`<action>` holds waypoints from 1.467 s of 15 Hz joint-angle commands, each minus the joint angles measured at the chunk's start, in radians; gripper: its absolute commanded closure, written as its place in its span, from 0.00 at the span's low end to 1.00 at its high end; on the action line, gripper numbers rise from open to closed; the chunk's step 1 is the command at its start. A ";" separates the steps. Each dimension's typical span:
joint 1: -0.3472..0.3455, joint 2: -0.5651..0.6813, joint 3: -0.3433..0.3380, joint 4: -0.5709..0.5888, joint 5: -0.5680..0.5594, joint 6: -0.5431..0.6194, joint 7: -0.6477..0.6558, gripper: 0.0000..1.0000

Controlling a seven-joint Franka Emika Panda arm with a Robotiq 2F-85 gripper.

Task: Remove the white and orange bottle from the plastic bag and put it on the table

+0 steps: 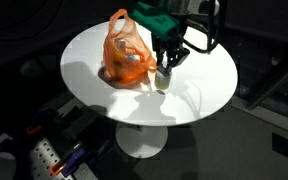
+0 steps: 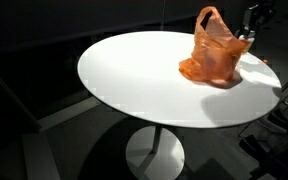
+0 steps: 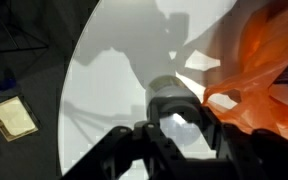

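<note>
Clamped on the bottle [image 1: 162,83], the pincer [image 1: 166,71] stands at the counter [image 1: 89,70] with the bag [image 1: 124,50] just beside it; placing seems underway, next needing a gentle release.

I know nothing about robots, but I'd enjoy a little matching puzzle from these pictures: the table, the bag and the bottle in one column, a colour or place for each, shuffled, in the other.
Things:
1. table
2. bag
3. bottle

Descriptions:
A. pale, between the jaws, outside and right beside the crumpled plastic
B. white and round, on a single central foot
C. orange, sitting near one edge of the round top

Pairs: 1-B, 2-C, 3-A.
</note>
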 commanded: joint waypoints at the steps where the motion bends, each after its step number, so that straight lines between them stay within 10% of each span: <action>1: 0.001 0.032 -0.001 0.002 -0.019 0.046 0.019 0.81; 6: 0.001 0.070 0.001 0.007 -0.021 0.064 0.016 0.81; 8: -0.001 0.071 0.004 0.007 -0.016 0.051 0.006 0.31; 13: 0.020 -0.012 0.017 -0.029 -0.050 0.006 -0.019 0.01; 22: 0.095 -0.168 0.075 -0.001 -0.122 -0.207 -0.007 0.00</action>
